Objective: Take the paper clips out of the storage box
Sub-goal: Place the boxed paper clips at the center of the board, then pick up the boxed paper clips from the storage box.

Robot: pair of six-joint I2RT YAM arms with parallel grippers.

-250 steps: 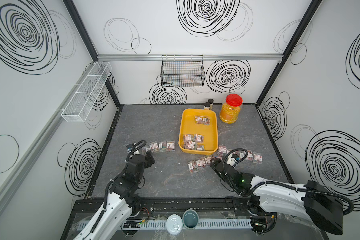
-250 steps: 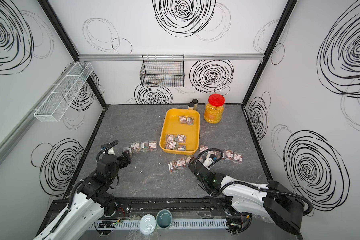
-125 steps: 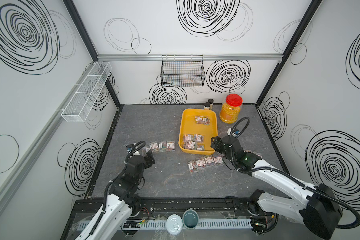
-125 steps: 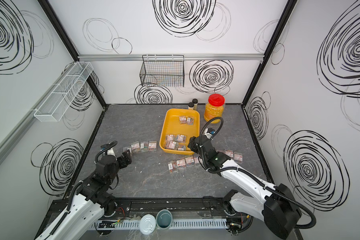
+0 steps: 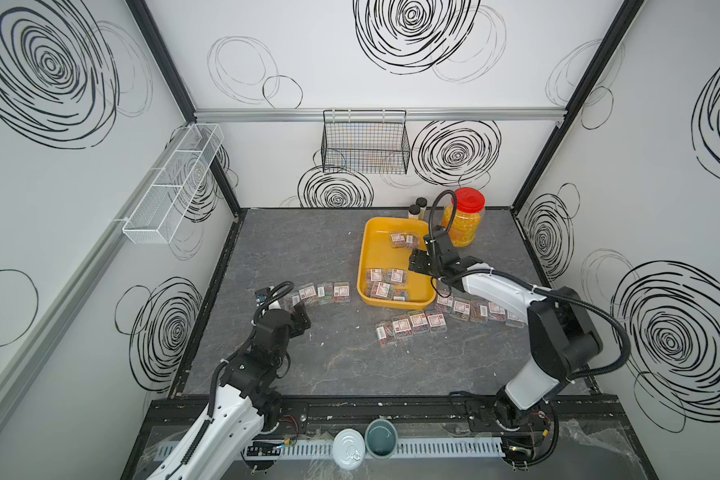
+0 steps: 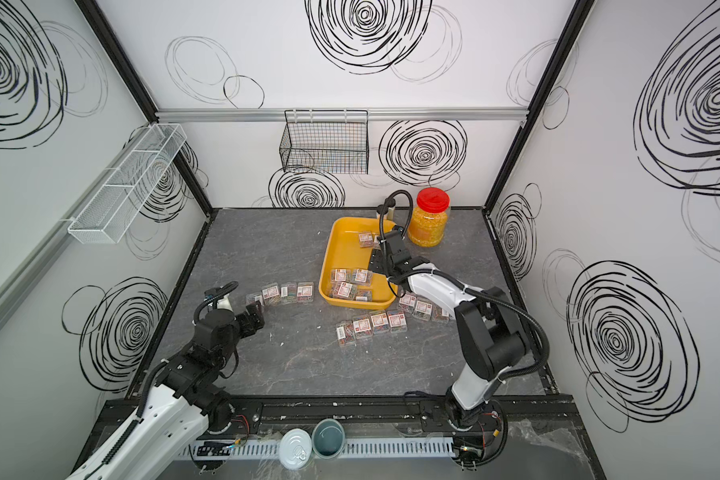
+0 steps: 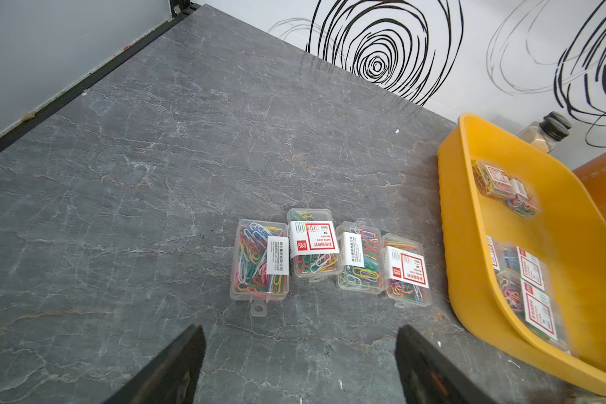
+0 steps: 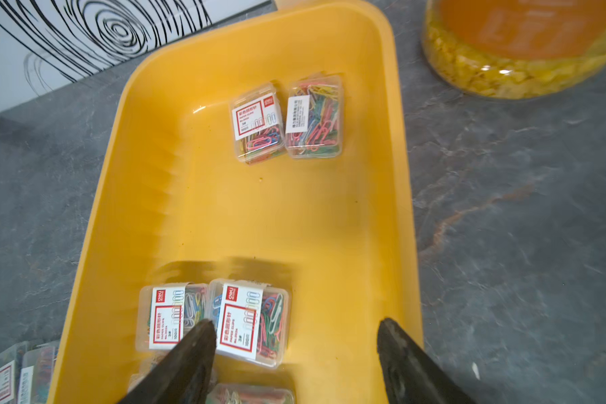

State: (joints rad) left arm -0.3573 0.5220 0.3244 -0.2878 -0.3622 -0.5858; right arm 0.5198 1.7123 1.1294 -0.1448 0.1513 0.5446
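place: honestly looking like a robot lab test booth | walls: white panels (image 5: 321, 50) wearing scribbled black spirals, black frame posts (image 5: 558, 124) running up the corners | worktop (image 5: 350, 365): grey slate-look slab, left arm (image 5: 225, 419) and right arm (image 5: 558, 345) sitting mounted along its front edge | back wall: wire basket (image 5: 364, 145) hanging off an aluminium rail (image 5: 474, 114)

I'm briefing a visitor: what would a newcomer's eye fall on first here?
First comes the bright yellow tray toward the table's back right, beside a red-lidded jar of yellow grains, with the right gripper open above the cases of coloured paper clips inside it. More cases lie in rows on the dark table before and left of the tray. Black swirls cover the white walls.
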